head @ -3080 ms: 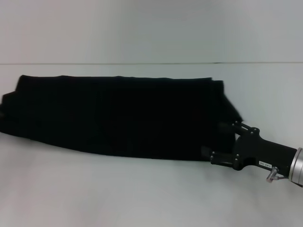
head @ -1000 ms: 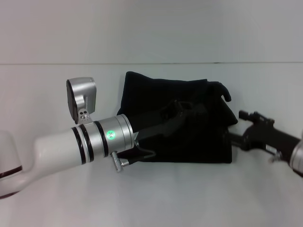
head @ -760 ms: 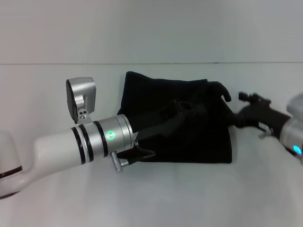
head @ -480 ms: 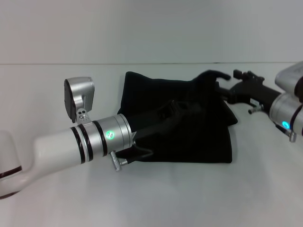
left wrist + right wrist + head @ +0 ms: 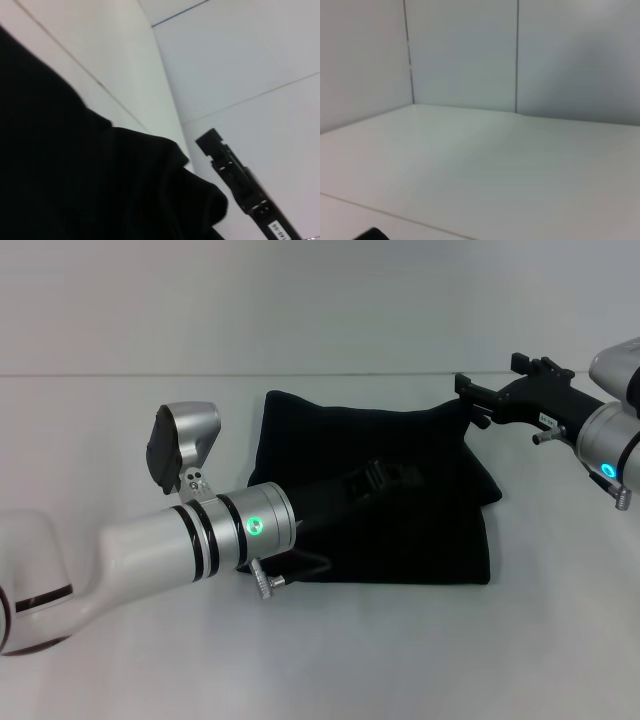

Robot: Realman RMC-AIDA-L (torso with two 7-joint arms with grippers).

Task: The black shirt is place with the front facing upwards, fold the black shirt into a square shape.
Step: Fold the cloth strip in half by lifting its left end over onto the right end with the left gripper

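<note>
The black shirt lies folded in a rough square on the white table; no letters or label show. My left gripper reaches in from the lower left and lies low over the middle of the shirt, black against black. My right gripper hangs open and empty in the air just beyond the shirt's far right corner. The left wrist view shows the shirt's folds close up, with the right gripper past them. The right wrist view shows only table and wall.
A pale wall rises behind the table's far edge. The white left forearm crosses the near-left part of the table. The right arm's wrist hangs at the right edge. Bare table shows around the shirt.
The long strip is now folded to a square. Over the last second my right gripper rose from the shirt's right side to above its far right corner. My left wrist rotated.
</note>
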